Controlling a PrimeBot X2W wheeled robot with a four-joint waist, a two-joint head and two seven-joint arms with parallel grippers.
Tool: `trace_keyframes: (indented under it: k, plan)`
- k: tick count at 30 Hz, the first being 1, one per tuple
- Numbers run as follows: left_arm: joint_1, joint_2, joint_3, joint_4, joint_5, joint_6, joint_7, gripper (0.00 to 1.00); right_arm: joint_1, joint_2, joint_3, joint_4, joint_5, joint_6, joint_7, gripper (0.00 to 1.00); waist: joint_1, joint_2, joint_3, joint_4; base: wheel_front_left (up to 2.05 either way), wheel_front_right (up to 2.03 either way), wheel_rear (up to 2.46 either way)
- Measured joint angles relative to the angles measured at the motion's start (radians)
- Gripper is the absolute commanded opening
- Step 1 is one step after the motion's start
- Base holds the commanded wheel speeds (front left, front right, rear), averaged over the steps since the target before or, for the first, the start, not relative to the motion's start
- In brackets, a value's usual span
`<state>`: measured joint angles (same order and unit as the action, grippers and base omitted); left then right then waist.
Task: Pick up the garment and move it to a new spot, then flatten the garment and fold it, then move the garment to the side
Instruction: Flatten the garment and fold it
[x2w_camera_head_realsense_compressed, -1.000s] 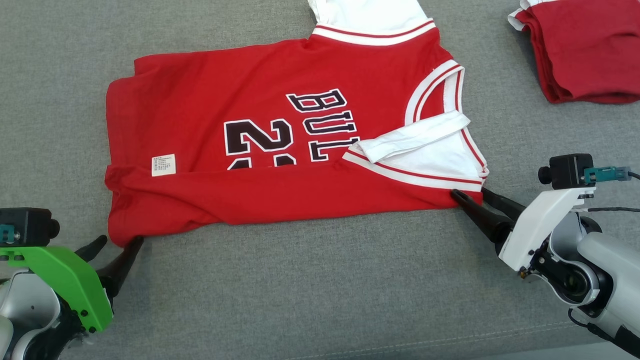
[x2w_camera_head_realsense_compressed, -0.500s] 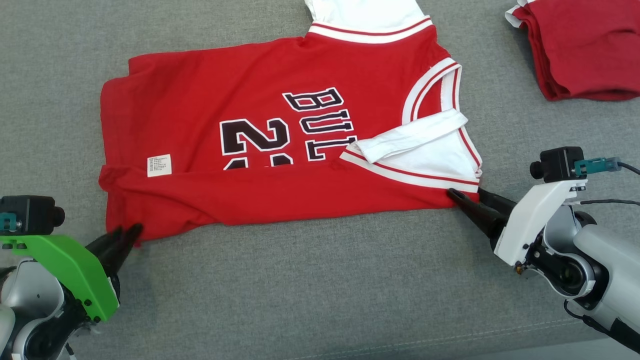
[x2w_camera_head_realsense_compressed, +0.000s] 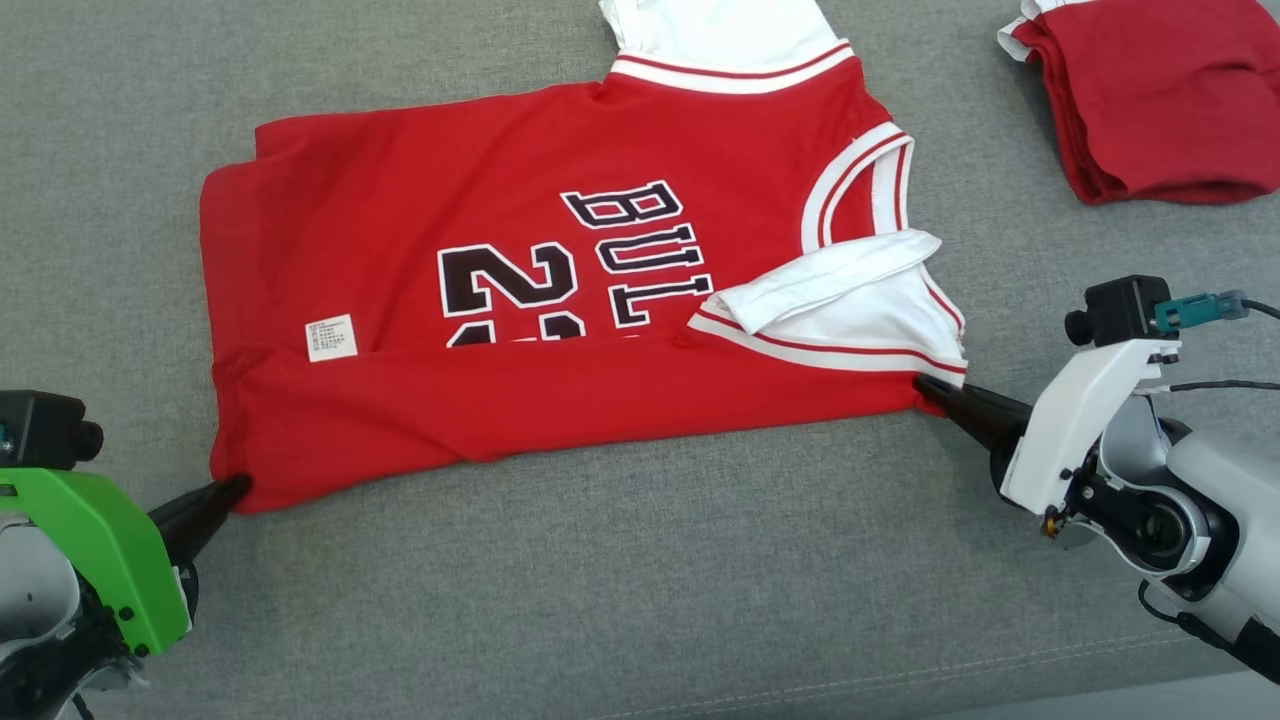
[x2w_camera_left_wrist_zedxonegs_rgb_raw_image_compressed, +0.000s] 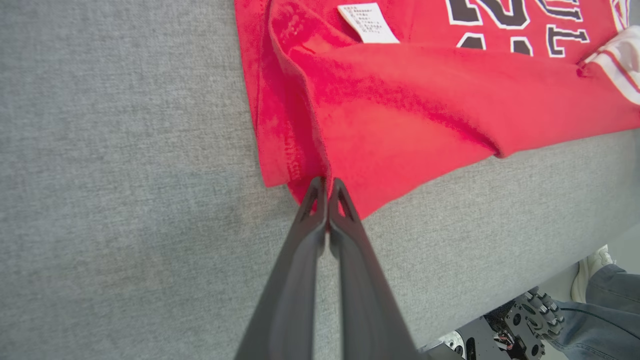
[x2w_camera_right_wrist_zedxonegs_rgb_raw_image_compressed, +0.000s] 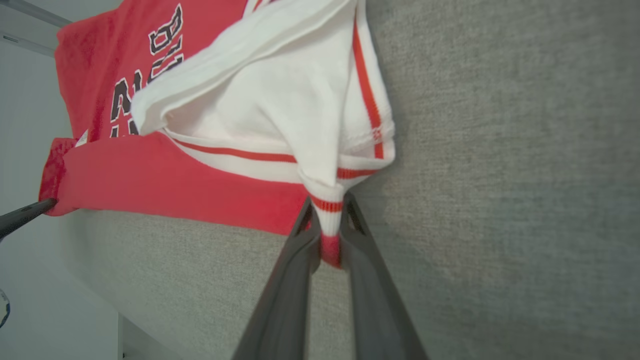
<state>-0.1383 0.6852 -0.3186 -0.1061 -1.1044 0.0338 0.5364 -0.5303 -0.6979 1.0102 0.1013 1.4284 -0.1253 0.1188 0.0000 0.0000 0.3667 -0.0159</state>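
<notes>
The garment (x2w_camera_head_realsense_compressed: 560, 300) is a red jersey with white trim and dark lettering, lying partly folded on the grey surface, its near edge doubled over. My left gripper (x2w_camera_head_realsense_compressed: 238, 487) is shut on its near left hem corner, which the left wrist view shows pinched in the left gripper (x2w_camera_left_wrist_zedxonegs_rgb_raw_image_compressed: 327, 186) at the garment (x2w_camera_left_wrist_zedxonegs_rgb_raw_image_compressed: 400, 120). My right gripper (x2w_camera_head_realsense_compressed: 928, 388) is shut on the near right corner; in the right wrist view the right gripper (x2w_camera_right_wrist_zedxonegs_rgb_raw_image_compressed: 330, 212) clamps the white and red striped band of the garment (x2w_camera_right_wrist_zedxonegs_rgb_raw_image_compressed: 270, 115).
A second, darker red folded cloth (x2w_camera_head_realsense_compressed: 1150, 100) lies at the far right. The grey fabric surface (x2w_camera_head_realsense_compressed: 620, 580) ends at a front edge near the bottom. In the left wrist view a person's trouser leg and shoe (x2w_camera_left_wrist_zedxonegs_rgb_raw_image_compressed: 595, 295) stand beyond that edge.
Both grippers have gone from open to shut on the garment's near corners. The head camera has shifted slightly.
</notes>
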Motion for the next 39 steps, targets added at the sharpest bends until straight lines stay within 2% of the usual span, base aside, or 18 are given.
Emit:
trace_keyframes:
  k: [18, 26, 39]
  plan:
    - [0.063, 0.026, 0.032, -0.007, -0.065, -0.021, 0.035, 0.0, 0.019, -0.051, -0.007, -0.029, 0.044, 0.0, 0.04, 0.0, 0.0, 0.0, -0.027, 0.002, 0.0, 0.0, 0.0]
    - [0.134, 0.023, 0.034, -0.017, -0.075, -0.025, 0.025, 0.0, 0.112, -0.101, -0.008, -0.061, 0.083, 0.0, 0.034, 0.0, 0.0, 0.0, -0.048, 0.02, 0.0, 0.0, 0.0]
    - [0.308, 0.033, 0.038, -0.067, -0.091, -0.025, 0.007, 0.0, 0.263, -0.224, 0.007, -0.166, 0.137, 0.0, 0.031, 0.0, 0.0, 0.0, -0.069, 0.041, 0.0, 0.0, 0.0]
